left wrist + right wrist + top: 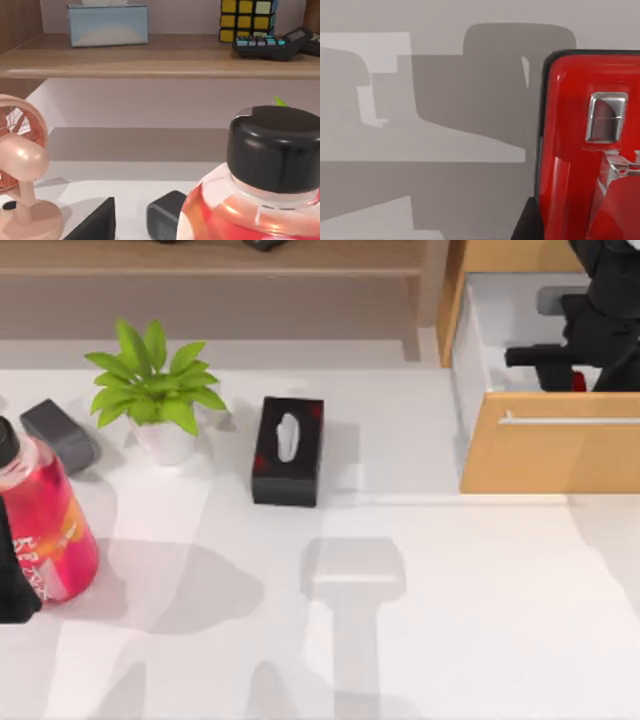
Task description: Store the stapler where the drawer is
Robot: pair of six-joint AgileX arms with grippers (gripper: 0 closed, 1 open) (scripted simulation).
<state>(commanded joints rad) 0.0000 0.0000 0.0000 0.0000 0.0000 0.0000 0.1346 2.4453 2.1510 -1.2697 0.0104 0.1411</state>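
Note:
The drawer [550, 455] stands pulled open at the top view's right, with a light wooden front, a thin silver handle and a white inside [500, 320]. My right gripper [540, 356] reaches down into it. A small red patch of the stapler [578, 382] shows beside the black gripper. In the right wrist view the stapler [580, 150] is very close. It is glossy red with a black rim and a silver metal part, seen against the shadowed white drawer wall. My left gripper [15, 590] is parked at the left edge beside a pink bottle.
A pink bottle [45, 530] with a black cap, a dark grey block [60, 435], a potted plant [155, 390] and a black tissue box [288, 450] stand on the white table. A wooden shelf [150, 55] runs along the back. A small pink fan [20, 165] stands at the left.

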